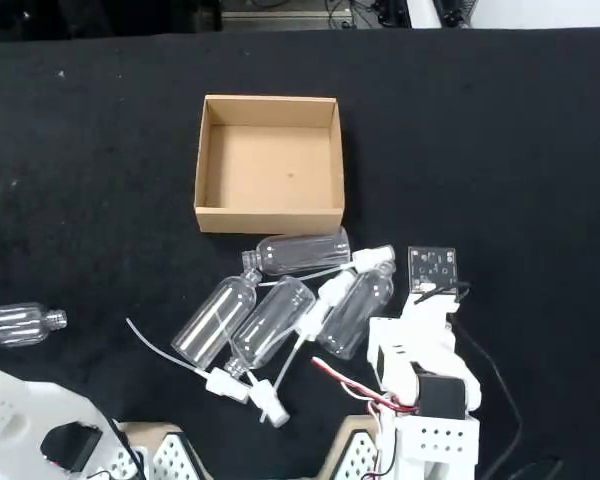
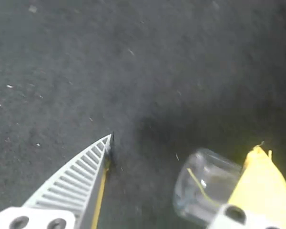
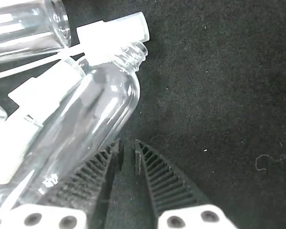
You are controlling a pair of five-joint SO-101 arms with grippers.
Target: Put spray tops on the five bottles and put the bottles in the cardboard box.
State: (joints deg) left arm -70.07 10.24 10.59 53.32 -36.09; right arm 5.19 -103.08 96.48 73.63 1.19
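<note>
Blurred, cut by the frame edge and partly hidden behind the yellow left jaw: lone bottle (image 2: 203, 191), between the left jaws. Cut off beside the right jaws: near bottle (image 3: 71, 129), base out of frame, just beside one jaw; far bottle (image 3: 24, 24), beyond the jaw tips. Hidden overhead under the white gripper body: right jaw tips.
</note>
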